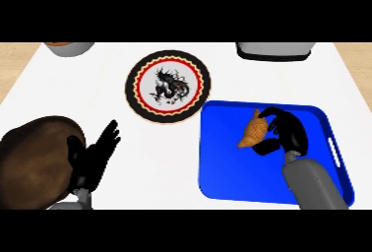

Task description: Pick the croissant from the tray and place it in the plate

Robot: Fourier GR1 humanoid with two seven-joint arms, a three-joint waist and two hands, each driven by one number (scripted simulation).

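A golden-brown croissant lies on the blue tray at the right of the counter. My right hand is on the croissant's right side, with fingers curled over its top and the thumb below it. The round plate, black-rimmed with a red ring and a dark dragon pattern, sits up and left of the tray. My left hand rests open at the lower left, fingers pointing up.
A large dark brown rounded object sits at the lower left beside my left hand. A grey container stands at the back left, and a grey appliance at the back right.
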